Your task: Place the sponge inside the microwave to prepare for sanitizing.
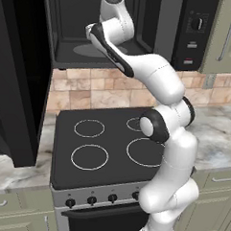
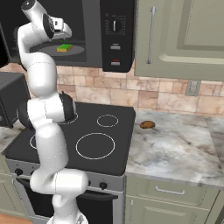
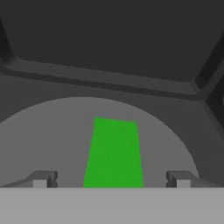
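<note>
1. Hand view: one green sponge [image 3: 114, 153] is seen lying flat on the round grey plate [image 3: 52, 140] inside the microwave [image 3: 109, 39].
2. Two dark fingertips [image 3: 43, 178] are seen at the bottom of that view, one on each side of the sponge. The claw [image 3: 111, 179] is held wide, and nothing is gripped by it. The sponge is not touched by the tips.
3. From the right base view, the sponge [image 2: 65, 47] is seen on the plate [image 2: 76, 51] in the open microwave [image 2: 111, 35], with its green top up and a yellow layer under it.
4. One dial [image 2: 114, 25] is seen on the microwave panel.
5. One stove [image 1: 104, 145] is seen under the microwave [image 1: 194, 30], with four white burner rings drawn on its black top and a row of knobs [image 1: 91, 200] along its front.
6. One small brown round thing [image 2: 148, 124] is seen on the marble counter [image 2: 183, 148], just to the right of the stove [image 2: 94, 144].
7. One white arm [image 1: 153, 76] is seen reaching up into the microwave.
</note>
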Tool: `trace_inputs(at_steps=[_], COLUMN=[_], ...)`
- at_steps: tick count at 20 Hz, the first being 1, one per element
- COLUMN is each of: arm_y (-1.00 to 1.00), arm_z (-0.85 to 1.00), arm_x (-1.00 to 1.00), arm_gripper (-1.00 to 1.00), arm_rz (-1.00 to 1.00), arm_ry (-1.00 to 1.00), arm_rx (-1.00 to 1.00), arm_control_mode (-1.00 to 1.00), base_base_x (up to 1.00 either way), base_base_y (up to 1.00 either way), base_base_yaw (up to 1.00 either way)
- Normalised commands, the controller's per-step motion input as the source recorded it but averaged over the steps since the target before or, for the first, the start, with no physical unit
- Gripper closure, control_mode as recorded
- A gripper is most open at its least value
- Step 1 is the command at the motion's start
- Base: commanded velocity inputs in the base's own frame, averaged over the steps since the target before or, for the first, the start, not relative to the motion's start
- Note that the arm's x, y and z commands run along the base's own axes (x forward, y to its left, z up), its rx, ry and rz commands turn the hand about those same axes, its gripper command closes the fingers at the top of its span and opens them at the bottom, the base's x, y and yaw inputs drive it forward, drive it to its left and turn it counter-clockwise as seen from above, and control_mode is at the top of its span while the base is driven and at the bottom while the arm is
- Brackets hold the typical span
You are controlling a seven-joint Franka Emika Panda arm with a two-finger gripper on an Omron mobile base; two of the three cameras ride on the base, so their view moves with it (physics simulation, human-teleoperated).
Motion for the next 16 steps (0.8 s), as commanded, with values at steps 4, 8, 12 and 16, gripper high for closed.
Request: trace_inputs(at_steps=[4, 8, 12, 16], arm_y=[-0.14, -0.35, -0.44, -0.55], arm_z=[0.12, 0.02, 0.0, -0.06], arm_x=[-0.96, -0.97, -0.99, -1.0], arm_gripper=[-1.0, -1.0, -1.0, -1.0], arm_rz=[0.0, 0.0, 0.0, 0.0], arm_ry=[-0.11, -0.03, 0.0, 0.0], arm_rx=[0.04, 0.04, 0.03, 0.01], arm_control_mode=[-1.0, -1.0, -1.0, -1.0], base_base_x=[0.0, 0.0, 0.0, 0.0], base_base_y=[0.0, 0.0, 0.0, 0.0], base_base_yaw=[0.0, 0.0, 0.0, 0.0])
